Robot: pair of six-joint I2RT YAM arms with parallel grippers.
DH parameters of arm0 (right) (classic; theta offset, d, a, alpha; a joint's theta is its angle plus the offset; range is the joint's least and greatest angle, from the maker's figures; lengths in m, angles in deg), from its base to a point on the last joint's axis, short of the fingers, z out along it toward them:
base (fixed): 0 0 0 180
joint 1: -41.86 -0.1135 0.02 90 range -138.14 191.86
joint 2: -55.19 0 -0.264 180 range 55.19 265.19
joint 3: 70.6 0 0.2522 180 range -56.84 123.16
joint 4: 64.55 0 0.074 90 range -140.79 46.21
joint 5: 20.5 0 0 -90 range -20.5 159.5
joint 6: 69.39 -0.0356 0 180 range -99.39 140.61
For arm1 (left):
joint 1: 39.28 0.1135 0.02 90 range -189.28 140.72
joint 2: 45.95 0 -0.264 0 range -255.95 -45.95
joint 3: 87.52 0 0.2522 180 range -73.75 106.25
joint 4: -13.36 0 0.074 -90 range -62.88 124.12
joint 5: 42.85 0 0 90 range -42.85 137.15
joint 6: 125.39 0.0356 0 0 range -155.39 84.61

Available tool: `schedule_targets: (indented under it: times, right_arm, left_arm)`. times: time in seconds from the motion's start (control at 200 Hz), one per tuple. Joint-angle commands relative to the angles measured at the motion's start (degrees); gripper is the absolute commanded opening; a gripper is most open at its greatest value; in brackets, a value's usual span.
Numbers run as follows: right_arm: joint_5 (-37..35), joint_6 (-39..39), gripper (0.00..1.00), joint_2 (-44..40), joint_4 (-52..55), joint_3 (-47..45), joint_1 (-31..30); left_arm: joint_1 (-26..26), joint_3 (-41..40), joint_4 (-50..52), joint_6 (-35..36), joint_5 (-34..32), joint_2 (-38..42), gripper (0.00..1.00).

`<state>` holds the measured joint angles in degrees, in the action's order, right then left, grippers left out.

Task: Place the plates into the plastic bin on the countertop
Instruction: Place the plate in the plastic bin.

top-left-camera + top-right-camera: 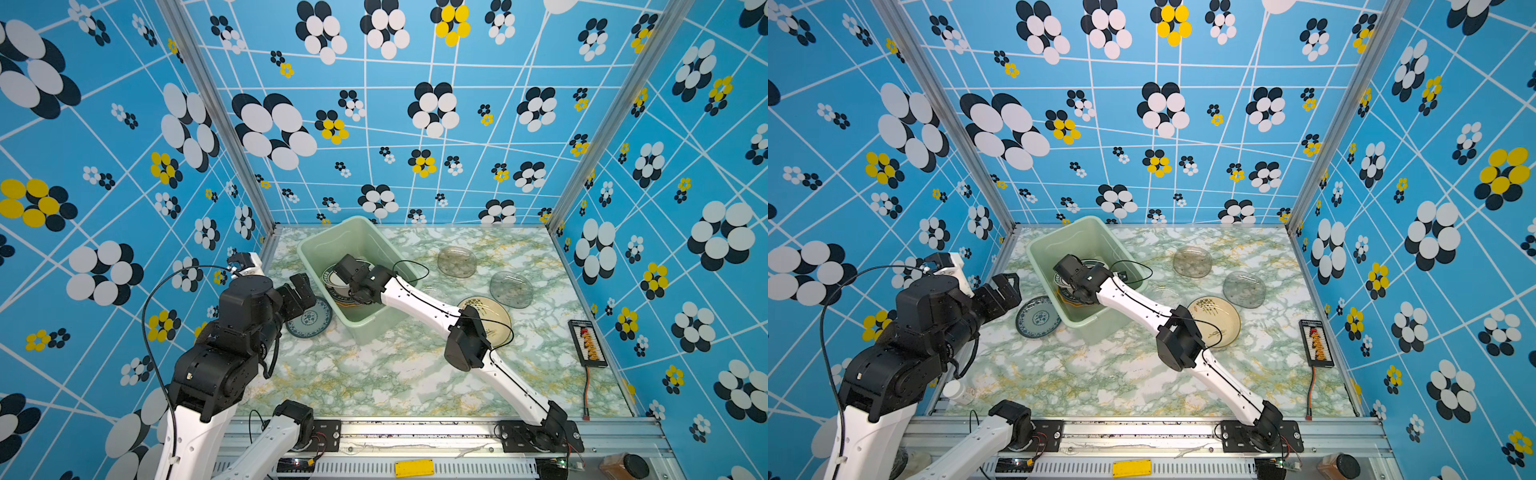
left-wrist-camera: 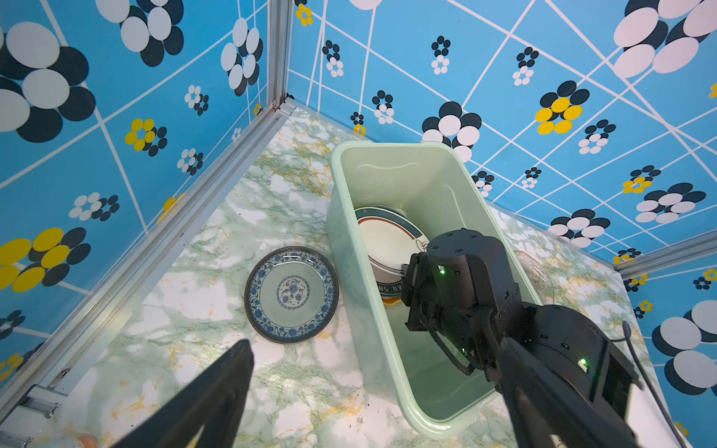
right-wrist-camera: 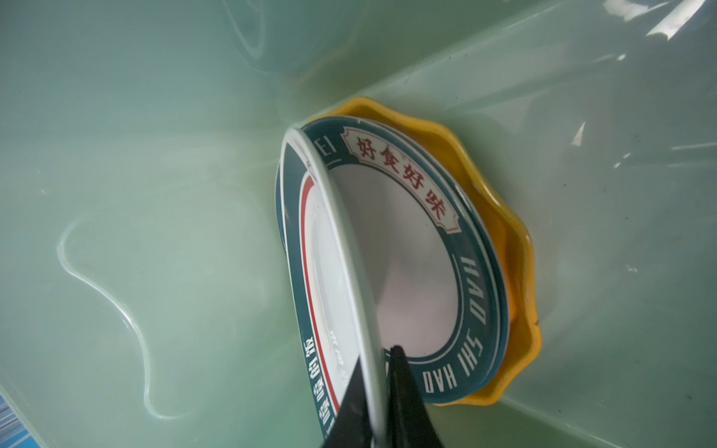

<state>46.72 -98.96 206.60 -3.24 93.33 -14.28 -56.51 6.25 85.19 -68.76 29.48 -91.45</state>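
Where the marbled worktop runs toward its far left corner stands item one: the plastic bin, pale mint green with a rolled rim. It is set askew, with one corner close to the far wall.

Contents of the bin, four plates:
- Yellow scalloped plate, lowest, flat on the bin floor.
- Two white plates with dark green lettered rims, stacked flat on the yellow one.
- Third dark-rimmed white plate, tipped up steeply. One edge is down against the stack and the opposite rim is raised.

Right fingers: nearly closed, one on either side of the raised rim, pinching it. The arm reaches into the bin from the near right.

Left fingers: spread wide and holding nothing. They hover just left of the bin, above the small plate listed next.

Plates outside the bin, all face up on the worktop:
- Small blue-patterned plate, just beside the bin's left wall, seen in both top views.
- Cream plate with a dark sprig motif, right of the bin and partly under the right arm.
- Clear glass plate, right of the bin and nearer the far wall.
- Second clear glass plate, farther right, apart from the first.
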Motion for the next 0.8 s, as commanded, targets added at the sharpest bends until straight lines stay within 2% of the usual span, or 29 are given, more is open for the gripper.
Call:
schedule_targets:
  times: [0.0, 0.29, 0.46, 0.795]
  right_arm:
    - [0.48, -3.3, 0.16, 1.16, -0.74, 1.47, -0.11]
    - [2.27, -2.54, 0.26, 1.2, -2.92, 0.0, -0.11]
    - [3.93, -3.13, 0.37, 1.4, -3.76, -0.79, -0.11]
    - [6.24, -3.65, 0.47, 0.91, -4.46, -3.15, 0.31]
  left_arm:
    - [0.52, 2.34, 0.87, 1.85, -1.64, -0.54, 0.99]
    - [0.53, 3.57, 1.53, 1.89, -2.06, -0.77, 0.99]
    - [0.54, 4.41, 1.28, 1.81, -1.7, -1.33, 0.99]
    - [0.56, 4.98, 1.72, 1.77, -1.28, -1.49, 0.99]
